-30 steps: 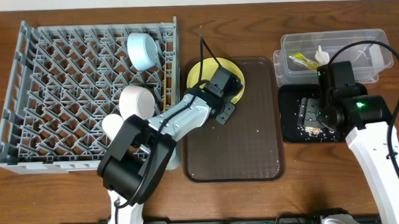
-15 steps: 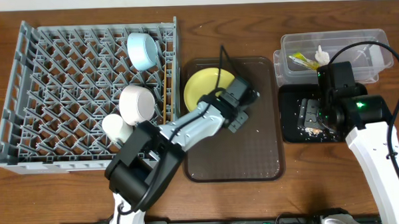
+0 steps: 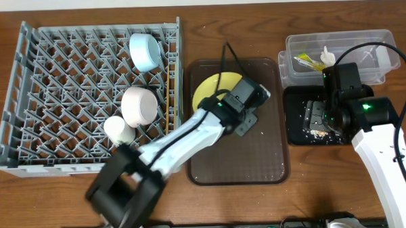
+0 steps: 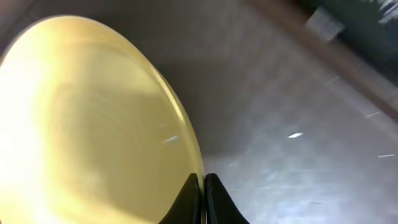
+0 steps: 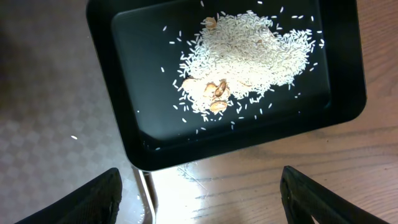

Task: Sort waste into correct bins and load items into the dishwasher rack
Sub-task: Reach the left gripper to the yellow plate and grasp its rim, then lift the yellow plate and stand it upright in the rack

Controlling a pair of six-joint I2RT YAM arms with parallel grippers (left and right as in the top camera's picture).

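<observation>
My left gripper point(image 3: 231, 103) is shut on the right rim of the round yellow plate point(image 3: 209, 90), which tilts over the brown tray. In the left wrist view the jaws point(image 4: 203, 186) pinch the plate's edge point(image 4: 93, 112). My right gripper point(image 3: 323, 116) hangs open and empty over the black tray point(image 3: 298, 134), which holds rice crumbs point(image 5: 249, 50); its fingers point(image 5: 202, 199) sit above the tray's near edge. The clear tub point(image 3: 383, 40) holds the green-and-yellow wrapper point(image 3: 305, 62) and a white scrap point(image 3: 327, 55). The grey rack point(image 3: 27, 133) holds the light-blue bowl point(image 3: 145, 52), white bowl point(image 3: 138, 105) and white cup point(image 3: 118, 128). No chopsticks show.
The brown serving tray point(image 3: 259, 159) lies between the rack and the bins, with a few white crumbs on it; it also shows in the right wrist view point(image 5: 50, 93). The wooden table point(image 5: 280, 180) shows in front of the black tray.
My left gripper has shut on and lifted the yellow plate, whose rim now tilts up. The right arm has not moved.
</observation>
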